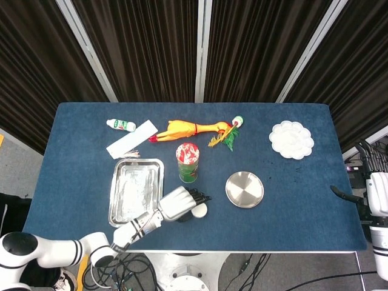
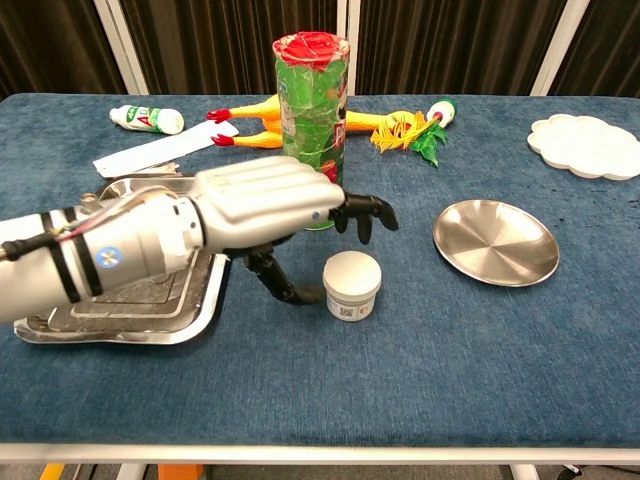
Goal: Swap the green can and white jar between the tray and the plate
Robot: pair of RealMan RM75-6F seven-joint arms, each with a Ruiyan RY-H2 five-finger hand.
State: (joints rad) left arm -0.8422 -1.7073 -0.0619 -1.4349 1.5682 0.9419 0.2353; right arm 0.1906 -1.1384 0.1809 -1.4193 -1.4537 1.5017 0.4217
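Observation:
The white jar (image 2: 352, 285) (image 1: 199, 210) stands upright on the blue table between the steel tray (image 2: 60, 325) (image 1: 115, 200) and the round steel plate (image 2: 495, 242) (image 1: 244, 189). My left hand (image 2: 270, 200) (image 1: 177, 204) hovers just left of it and above. Its fingers (image 2: 365, 212) are lifted and spread over the lid, the thumb lies low beside the jar's left wall, and nothing is gripped. The green can (image 2: 312, 110) (image 1: 188, 162) stands upright on the table behind the hand, beside the tray's right edge. My right hand (image 1: 377, 194) hangs empty past the table's right edge.
A yellow rubber chicken (image 1: 185, 128) (image 2: 260, 118) and a tasselled toy (image 1: 230, 132) (image 2: 415, 130) lie behind the can. A small white bottle (image 1: 121, 125) and a white paper strip (image 1: 131, 139) lie at the back left. A white scalloped dish (image 1: 291, 139) sits at the back right.

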